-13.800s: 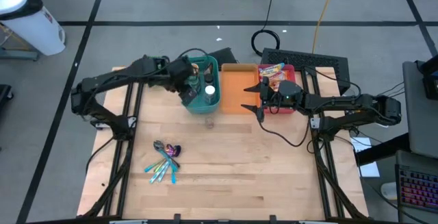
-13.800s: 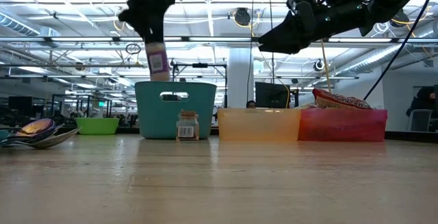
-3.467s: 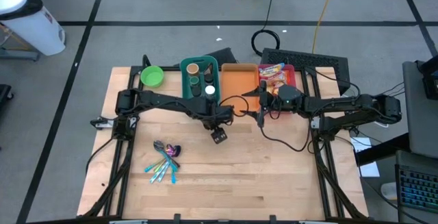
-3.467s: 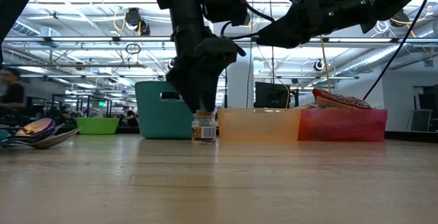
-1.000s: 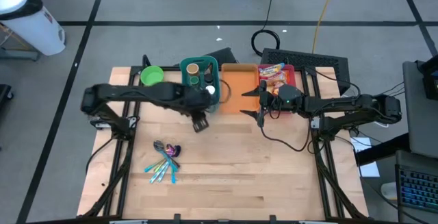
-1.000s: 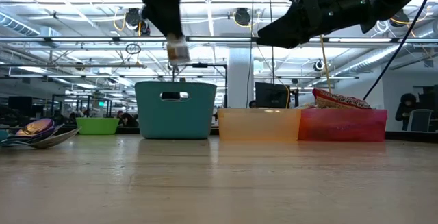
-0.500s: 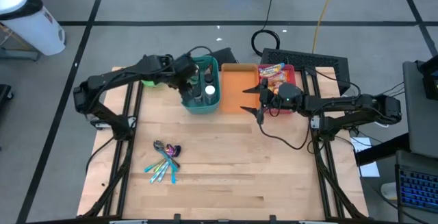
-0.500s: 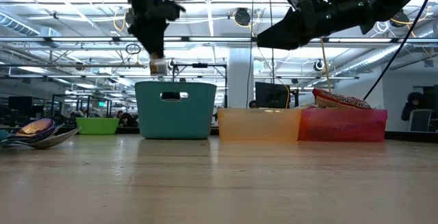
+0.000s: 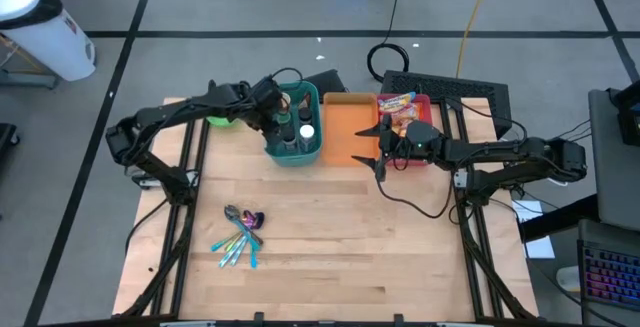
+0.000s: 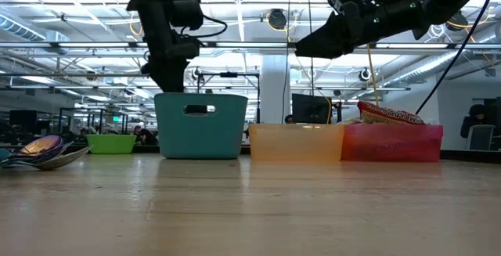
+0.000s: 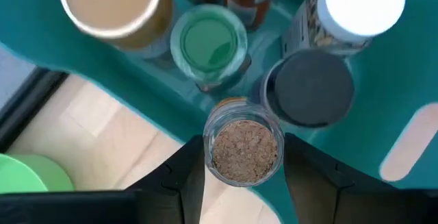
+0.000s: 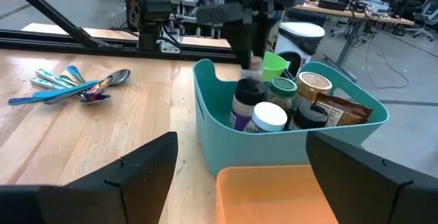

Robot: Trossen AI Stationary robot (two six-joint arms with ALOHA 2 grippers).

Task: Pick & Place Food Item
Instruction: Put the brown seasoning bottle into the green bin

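A small glass spice jar (image 11: 244, 148) with a brown, grainy end sits between the fingers of my left gripper (image 9: 270, 109), which is shut on it at the left rim of the teal bin (image 9: 297, 154). In the low view the gripper (image 10: 169, 80) dips behind the bin's rim (image 10: 200, 95), which hides the jar. The bin holds several other jars, among them a white-lidded one (image 11: 363, 5) and a green-lidded one (image 11: 207, 44). My right gripper (image 9: 378, 154) hovers open, holding nothing, above the near edge of the orange bin (image 9: 345, 117). My left gripper pinches the jar's glass sides (image 11: 211, 157) between its two fingers (image 11: 183, 177). The fingers slant down from above, on the bin's left side. The jar hangs below them at the bin's rim. Whether its lower end rests on anything is hidden by the bin wall.
A red bin (image 9: 425, 157) with snack packets (image 9: 397, 102) stands right of the orange bin. A green bowl (image 9: 218, 119) sits left of the teal bin, partly under my left arm. Several spoons (image 9: 240, 235) lie on the near left of the wooden table.
My left gripper has carried the jar from in front of the teal bin toward the table's far edge and a little to the left, then down to the bin's left rim. The jar, earlier high above the bin in the low view, is now behind its rim.
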